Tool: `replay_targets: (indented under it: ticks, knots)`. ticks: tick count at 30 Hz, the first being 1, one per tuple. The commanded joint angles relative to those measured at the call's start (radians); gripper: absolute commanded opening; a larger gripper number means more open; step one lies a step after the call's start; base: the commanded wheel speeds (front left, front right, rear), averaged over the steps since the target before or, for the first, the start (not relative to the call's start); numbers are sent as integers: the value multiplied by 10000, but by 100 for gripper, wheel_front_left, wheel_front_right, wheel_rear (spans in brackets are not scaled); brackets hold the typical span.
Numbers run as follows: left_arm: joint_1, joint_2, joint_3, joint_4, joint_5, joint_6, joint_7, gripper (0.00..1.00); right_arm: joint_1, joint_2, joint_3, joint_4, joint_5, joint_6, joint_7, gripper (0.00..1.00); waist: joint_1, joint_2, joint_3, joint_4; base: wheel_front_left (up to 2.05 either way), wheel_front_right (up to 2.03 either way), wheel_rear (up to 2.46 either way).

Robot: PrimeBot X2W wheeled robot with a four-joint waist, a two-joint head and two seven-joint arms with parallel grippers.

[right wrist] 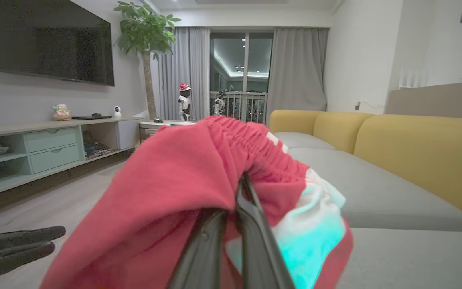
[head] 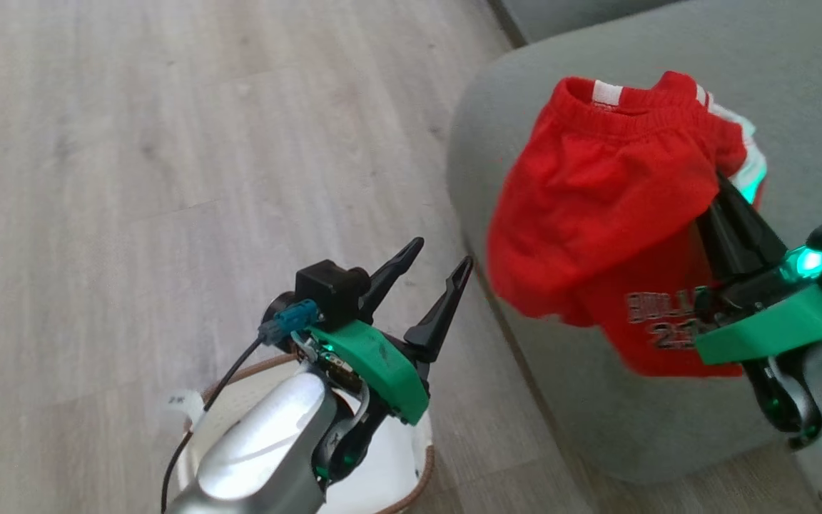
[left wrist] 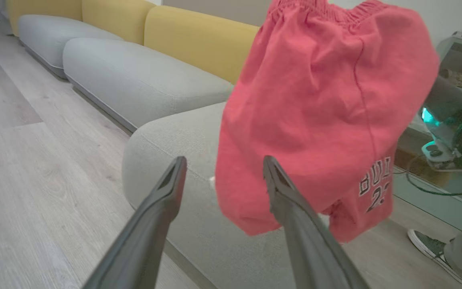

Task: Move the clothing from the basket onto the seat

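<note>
The red clothing [head: 596, 214] with "BULLS 23" print hangs in the air over the corner of the grey-green seat [head: 796, 78], draped over my right gripper [head: 721, 182], which is shut on its fabric. The right wrist view shows the same clothing [right wrist: 175, 192] bunched around that gripper [right wrist: 241, 180]. My left gripper [head: 439, 255] stands open and empty over the floor, just left of the seat's edge. In the left wrist view the clothing [left wrist: 327, 100] hangs ahead of the left gripper [left wrist: 223, 162], above the seat [left wrist: 183, 136]. The white basket [head: 411, 471] sits below my left forearm, mostly hidden.
Pale wood floor [head: 133, 143] spreads left of the seat. More grey cushions [left wrist: 134, 76] with yellow backrests [left wrist: 203, 40] run along the wall. A person's shoe [left wrist: 427, 245] stands at the right on the floor. A low TV cabinet [right wrist: 46, 148] lines the far wall.
</note>
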Motion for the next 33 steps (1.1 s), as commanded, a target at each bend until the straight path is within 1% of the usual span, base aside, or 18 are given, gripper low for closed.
replay_targets:
  ticks: [1, 12, 16, 26, 33]
  knots:
    - [-631, 135, 282, -233, 84, 16, -121, 100, -24, -253, -43, -452, 12, -4, -69, 0, 0, 0, 80, -513, 0, 0, 0]
    - [-921, 179, 103, 133, 370, 89, -278, 100, 19, -383, -297, -690, 9, -4, -69, 0, 0, 0, 311, -2133, 0, 0, 0]
    - [-1044, 161, 26, 275, 438, 94, -290, 100, 53, -412, -336, -662, 58, -4, -69, 0, 0, 0, 390, -2591, 0, 0, 0]
    - [-1545, -70, -337, 803, 566, -140, -254, 100, 394, -429, -967, -826, 72, -4, -69, 0, 0, 0, 677, -2769, 0, 0, 0]
    - [-1871, -172, -478, 1162, 691, -118, -336, 100, 213, -624, -1300, -846, 186, -4, -69, 0, 0, 0, 902, -2801, 0, 0, 0]
